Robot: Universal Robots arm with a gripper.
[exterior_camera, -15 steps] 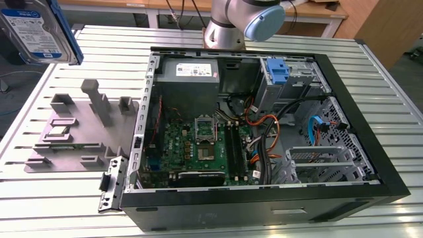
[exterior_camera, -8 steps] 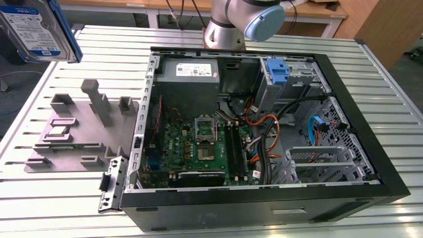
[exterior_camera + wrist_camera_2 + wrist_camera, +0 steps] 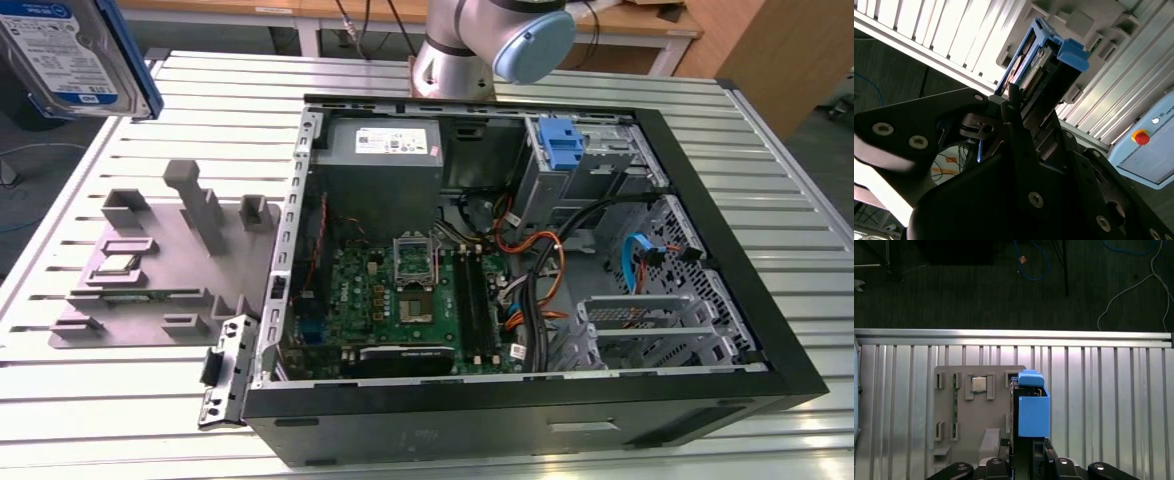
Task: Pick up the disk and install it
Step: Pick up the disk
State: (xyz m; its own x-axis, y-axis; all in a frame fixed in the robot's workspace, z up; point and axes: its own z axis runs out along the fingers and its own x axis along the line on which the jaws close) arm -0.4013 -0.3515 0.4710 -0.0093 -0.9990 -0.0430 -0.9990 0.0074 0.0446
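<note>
Gripping the disk [image 3: 1033,411] by one end, claw [image 3: 1023,449] pinching it, above grey fixture tray [image 3: 974,417].

One disk [image 3: 67,55], one open computer case [image 3: 534,412], one grey parts holder [image 3: 167,262] and one robot arm [image 3: 483,40].

Disk [image 3: 67,52] blue-railed, label showing, tilted, aloft.
</note>
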